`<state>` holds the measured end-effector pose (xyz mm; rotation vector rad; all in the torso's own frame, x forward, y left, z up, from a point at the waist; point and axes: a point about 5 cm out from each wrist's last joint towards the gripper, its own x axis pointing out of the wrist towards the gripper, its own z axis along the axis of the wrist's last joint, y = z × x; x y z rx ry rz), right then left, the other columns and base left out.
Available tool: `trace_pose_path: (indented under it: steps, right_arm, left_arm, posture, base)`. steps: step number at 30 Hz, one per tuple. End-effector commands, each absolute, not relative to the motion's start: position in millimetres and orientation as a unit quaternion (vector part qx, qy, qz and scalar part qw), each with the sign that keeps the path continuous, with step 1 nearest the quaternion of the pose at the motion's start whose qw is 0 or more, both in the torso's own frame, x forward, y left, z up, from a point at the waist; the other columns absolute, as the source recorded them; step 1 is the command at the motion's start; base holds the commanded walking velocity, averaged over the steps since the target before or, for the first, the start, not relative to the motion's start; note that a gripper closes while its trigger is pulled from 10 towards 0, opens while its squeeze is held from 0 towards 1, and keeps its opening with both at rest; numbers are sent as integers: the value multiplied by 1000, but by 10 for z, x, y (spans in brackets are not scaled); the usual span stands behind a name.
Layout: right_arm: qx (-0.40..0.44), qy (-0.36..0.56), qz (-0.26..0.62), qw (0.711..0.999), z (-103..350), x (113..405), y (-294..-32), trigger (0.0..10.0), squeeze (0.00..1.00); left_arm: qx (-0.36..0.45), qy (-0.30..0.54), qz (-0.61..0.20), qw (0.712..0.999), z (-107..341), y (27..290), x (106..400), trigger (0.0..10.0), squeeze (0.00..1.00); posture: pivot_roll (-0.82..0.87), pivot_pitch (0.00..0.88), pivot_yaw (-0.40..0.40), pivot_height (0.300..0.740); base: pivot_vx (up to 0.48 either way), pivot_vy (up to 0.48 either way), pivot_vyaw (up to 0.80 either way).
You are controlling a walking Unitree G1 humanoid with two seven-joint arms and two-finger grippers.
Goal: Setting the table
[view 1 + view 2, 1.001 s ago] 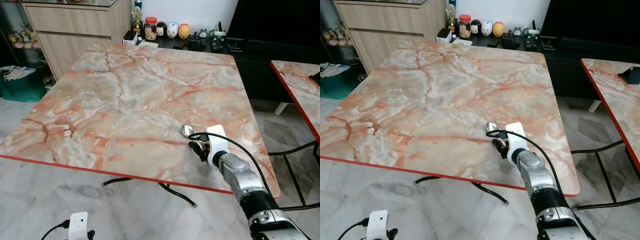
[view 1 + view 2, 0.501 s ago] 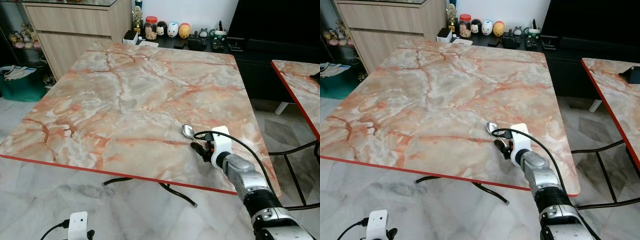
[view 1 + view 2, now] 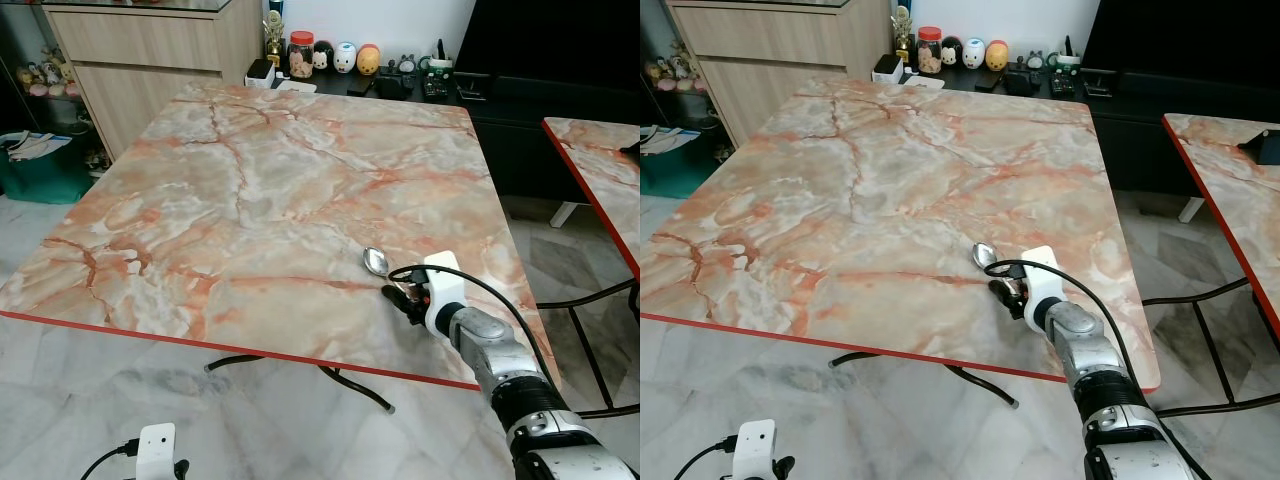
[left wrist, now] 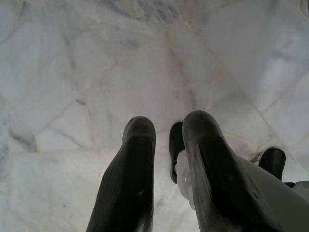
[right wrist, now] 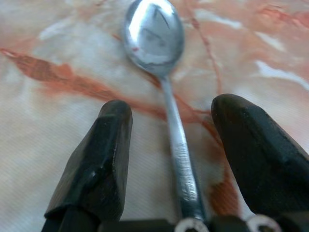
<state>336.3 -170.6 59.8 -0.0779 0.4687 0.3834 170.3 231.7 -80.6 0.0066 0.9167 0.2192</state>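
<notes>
A silver spoon [image 3: 375, 261] lies flat on the marble-patterned table [image 3: 250, 200], near its front right part, bowl pointing away from me. My right gripper [image 3: 397, 293] rests low over the spoon's handle end. In the right wrist view the spoon [image 5: 153, 31] runs down the middle between the two black fingers [image 5: 104, 150], which stand apart on either side of the handle without touching it; the right gripper [image 5: 174, 106] is open. My left gripper [image 4: 166, 128] hangs idle above the floor, fingers close together with nothing between them.
The table's red front edge [image 3: 240, 350] is close behind the right wrist. A second marble table [image 3: 600, 170] stands to the right. A dark console with small figurines [image 3: 345, 60] and a wooden cabinet [image 3: 150, 50] line the far wall. A green bin [image 3: 45, 170] sits at left.
My right wrist has stayed in about the same place over the table. The spoon lies in the same spot.
</notes>
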Motion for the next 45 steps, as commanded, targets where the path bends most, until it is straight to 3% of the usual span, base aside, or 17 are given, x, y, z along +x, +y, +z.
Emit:
trace_pose_path:
  steps: [1,16,17,18,19,20,26,29,30,45]
  right_arm:
    - [-47,226,196,953,615,3377,-1693,10000,0]
    - [-64,226,199,951,612,3391,-1674,9843,0]
    - [-64,226,199,951,609,3391,-1671,4902,0]
    - [-64,226,198,952,606,3393,-1664,1765,0]
    - [-63,226,198,952,605,3393,-1662,1765,0]
    - [-62,226,197,952,604,3394,-1658,980,0]
    - [-60,227,193,953,597,3396,-1650,1294,0]
    - [-58,228,191,953,590,3396,-1645,2000,0]
    - [-57,229,186,954,582,3395,-1652,10000,0]
    - [-48,240,154,957,527,3382,-1694,10000,0]
  left_arm:
    - [6,448,109,887,-818,2331,1676,10000,0]
    - [5,448,107,887,-821,2314,1679,10000,0]
    - [4,448,107,887,-821,2313,1679,10000,0]
    - [5,448,107,887,-821,2312,1679,10000,0]
    - [5,448,107,887,-821,2312,1680,10000,0]
    - [5,448,107,888,-821,2311,1680,10000,0]
    - [5,449,107,887,-820,2313,1682,10000,0]
    - [5,449,106,887,-819,2316,1682,10000,0]
    - [6,449,106,887,-818,2320,1682,10000,0]
    - [9,449,103,888,-816,2330,1681,10000,0]
  posture:
    - [50,0,-42,740]
    - [47,0,-43,740]
    - [47,0,-43,740]
    - [47,0,-43,740]
    - [48,0,-43,740]
    - [48,0,-43,740]
    - [51,0,-42,740]
    - [52,0,-39,740]
    - [52,0,-38,740]
    - [56,1,-35,740]
  base:
    - [0,0,0]
    - [0,0,0]
    - [0,0,0]
    - [0,0,0]
    - [0,0,0]
    - [0,0,0]
    - [0,0,0]
    - [0,0,0]
    - [0,0,0]
    - [0,0,0]
